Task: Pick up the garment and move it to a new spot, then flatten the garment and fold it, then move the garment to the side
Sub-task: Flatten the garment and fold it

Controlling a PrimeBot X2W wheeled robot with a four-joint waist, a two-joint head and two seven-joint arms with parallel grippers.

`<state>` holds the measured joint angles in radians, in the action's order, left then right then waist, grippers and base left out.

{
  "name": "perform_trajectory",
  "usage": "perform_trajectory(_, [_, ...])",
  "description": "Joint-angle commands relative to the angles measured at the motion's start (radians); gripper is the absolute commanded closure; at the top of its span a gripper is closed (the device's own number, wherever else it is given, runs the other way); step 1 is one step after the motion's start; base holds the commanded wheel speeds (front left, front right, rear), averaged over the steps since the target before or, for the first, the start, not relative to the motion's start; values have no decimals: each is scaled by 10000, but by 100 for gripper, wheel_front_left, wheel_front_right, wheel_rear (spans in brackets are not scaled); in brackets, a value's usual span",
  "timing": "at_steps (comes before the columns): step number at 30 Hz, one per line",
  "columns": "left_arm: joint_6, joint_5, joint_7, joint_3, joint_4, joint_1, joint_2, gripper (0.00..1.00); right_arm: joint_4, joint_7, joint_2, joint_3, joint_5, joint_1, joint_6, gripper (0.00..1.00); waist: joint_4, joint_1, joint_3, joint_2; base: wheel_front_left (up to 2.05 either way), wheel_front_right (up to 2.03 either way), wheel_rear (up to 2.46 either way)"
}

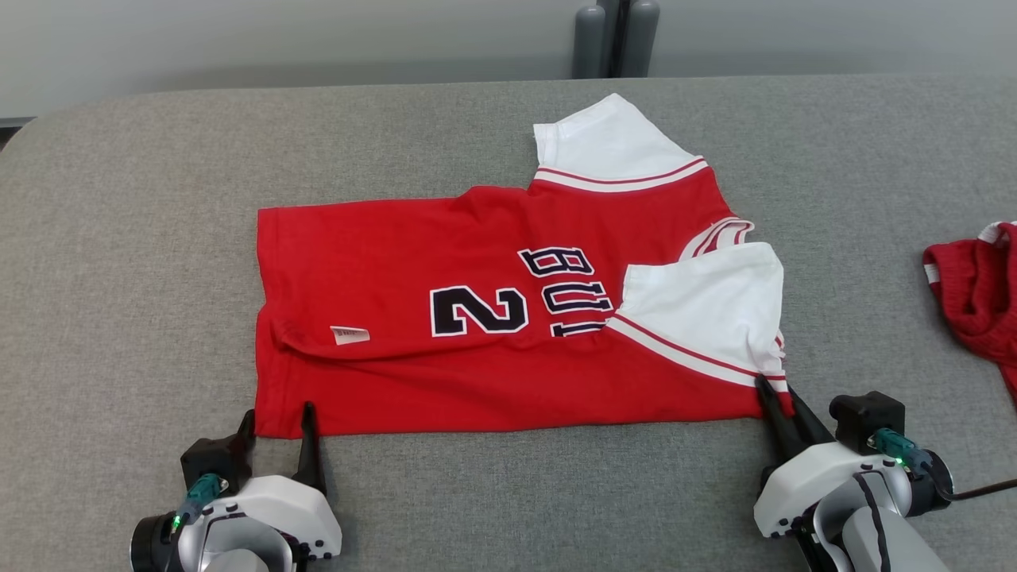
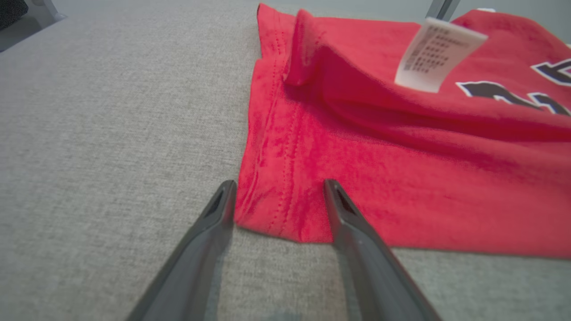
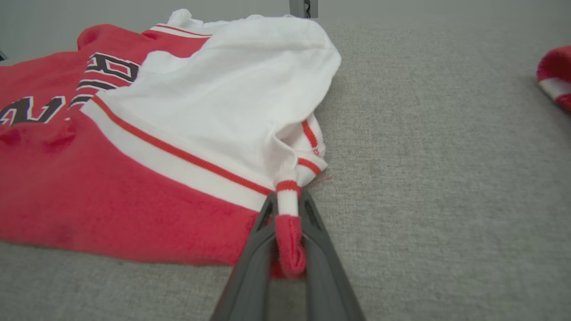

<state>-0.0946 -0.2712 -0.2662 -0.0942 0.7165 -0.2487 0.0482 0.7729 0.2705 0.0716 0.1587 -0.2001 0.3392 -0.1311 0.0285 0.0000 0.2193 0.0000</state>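
Left tool (image 1: 280, 411) released, straddling the hem corner; right tool (image 1: 775, 393) clenched on the jersey's sleeve-side corner. Grey desk (image 1: 143, 199) carries the red-white jersey (image 1: 477, 381) mid-surface, a red knit garment (image 1: 977, 294) at its right edge, and a white label (image 1: 349, 335) near the hem.

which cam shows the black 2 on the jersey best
The head view: the black 2 on the red jersey reads whole from above. The left wrist view catches skewed strokes of it at its right edge; the right wrist view, a cropped slice.
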Motion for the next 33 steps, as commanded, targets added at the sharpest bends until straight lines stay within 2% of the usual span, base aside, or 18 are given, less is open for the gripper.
perform_trajectory(1, [98, -50, 40, 27, 274, -112, 47, 53, 145, -112, 77, 58, -103, -86, 5, 100, -30, 0, -3, 0, 0, 0, 0])
perform_trajectory(2, [166, -75, 52, 10, 403, -161, 40, 100, 126, -111, 94, 76, -150, -84, 7, 100, -47, 0, -13, 0, 0, 0, 0])
perform_trajectory(9, [283, -262, 48, -84, 782, 130, 60, 100, -56, -72, 206, -185, -496, -356, 8, 100, -107, 0, -554, 0, 0, 0, 0])
perform_trajectory(13, [302, -261, 42, 50, 748, 595, 70, 100, -144, -63, 246, -420, -673, -778, 8, 100, -131, 0, -1235, 0, 0, 0, 0])
perform_trajectory(20, [428, 201, 23, 178, 296, 1895, 77, 100, -264, -63, 193, -171, -1032, -1955, 8, 100, -225, 0, -2353, 0, 0, 0, 0])
perform_trajectory(28, [355, 123, 24, 202, 64, 2839, 76, 100, -602, -62, 188, -135, -1401, -2812, 8, 100, -199, 0, -2623, 0, 0, 0, 0])
perform_trajectory(29, [280, 231, 22, 194, -20, 2819, 79, 100, -673, -62, 195, -254, -1421, -2803, 8, 37, -186, 0, -2580, 0, 0, 0, 0])
perform_trajectory(30, [237, 293, 22, 209, -144, 2758, 79, 54, -720, -62, 199, -379, -1392, -2752, 8, 0, -163, 0, -2530, 0, 0, 0, 0])
perform_trajectory(31, [214, 329, 24, 219, -218, 2667, 77, 5, -726, -62, 189, -441, -1352, -2683, 7, 0, -136, 0, -2474, 0, 0, 0, 0])
perform_trajectory(32, [199, 339, 22, 228, -337, 2543, 64, 0, -830, -62, 201, -548, -1275, -2550, 5, 0, -114, 0, -2410, 0, 0, 0, 0])
perform_trajectory(33, [182, 334, 22, 272, -461, 2397, 57, 0, -933, -62, 226, -637, -1152, -2392, 4, 0, -94, 0, -2337, 0, 0, 0, 0])
